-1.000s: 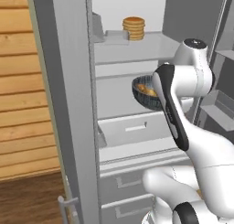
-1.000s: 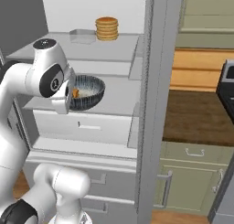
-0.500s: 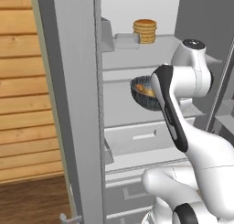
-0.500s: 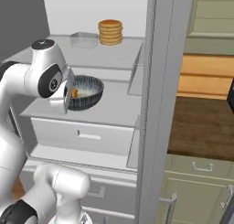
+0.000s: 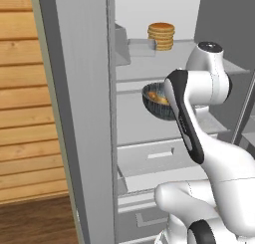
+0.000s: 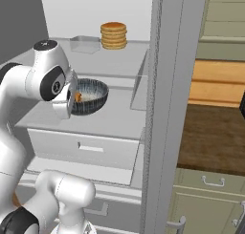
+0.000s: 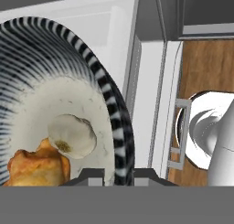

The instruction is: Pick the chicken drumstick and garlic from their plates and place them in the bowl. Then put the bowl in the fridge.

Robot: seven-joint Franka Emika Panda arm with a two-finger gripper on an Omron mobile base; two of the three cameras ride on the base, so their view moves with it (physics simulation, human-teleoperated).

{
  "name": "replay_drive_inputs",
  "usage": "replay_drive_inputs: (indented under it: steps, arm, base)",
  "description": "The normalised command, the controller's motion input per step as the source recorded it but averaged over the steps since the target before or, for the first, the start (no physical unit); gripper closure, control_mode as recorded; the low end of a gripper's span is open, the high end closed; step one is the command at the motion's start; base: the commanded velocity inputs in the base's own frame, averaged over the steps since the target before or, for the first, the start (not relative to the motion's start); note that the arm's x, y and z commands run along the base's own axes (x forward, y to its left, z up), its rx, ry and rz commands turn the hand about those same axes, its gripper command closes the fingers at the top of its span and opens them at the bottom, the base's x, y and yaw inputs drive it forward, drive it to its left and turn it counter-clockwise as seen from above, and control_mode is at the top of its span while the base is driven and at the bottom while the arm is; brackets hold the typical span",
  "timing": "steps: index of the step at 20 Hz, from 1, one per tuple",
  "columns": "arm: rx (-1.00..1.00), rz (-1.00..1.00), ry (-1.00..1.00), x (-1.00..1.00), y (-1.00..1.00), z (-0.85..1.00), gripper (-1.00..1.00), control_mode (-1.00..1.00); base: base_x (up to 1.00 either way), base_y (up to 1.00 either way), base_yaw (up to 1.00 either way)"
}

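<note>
Left base view: I carry the bowl (image 5: 155, 99) into the open fridge (image 5: 84, 113), just above the grey shelf (image 5: 149, 131) over the drawer (image 5: 154, 161); a stack of pancakes (image 5: 161, 36) sits on the shelf above. My judgement: lower it level until the base seats on that shelf, well back from the front edge, and release only then.

Right base view: the gripper (image 6: 72, 98) meets the bowl's near rim, and the bare shelf beside it shows room to set down. A shallow tray (image 6: 85, 44) stands left of the pancakes.

Hand view: the jaws are pinching the striped rim; inside lie the garlic (image 7: 72, 134) and the chicken drumstick (image 7: 36, 167), touching. Whether the bowl touches the shelf I cannot tell.
</note>
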Motion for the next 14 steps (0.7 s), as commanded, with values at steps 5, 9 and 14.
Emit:
replay_drive_inputs:
  steps: [5, 9, 14]
  arm:
    - [0.00, 0.01, 0.00, 0.09, -0.16, -0.48, 1.00, -1.00]
    - [0.01, 0.05, 0.00, 0.38, -0.50, -0.91, 1.00, -1.00]
    - [0.02, 0.02, -0.02, 0.70, -0.29, -0.70, 1.00, -1.00]
  base:
    - [0.05, -0.04, 0.00]
    - [0.00, 0.00, 0.00]
    - [0.00, 0.00, 0.00]
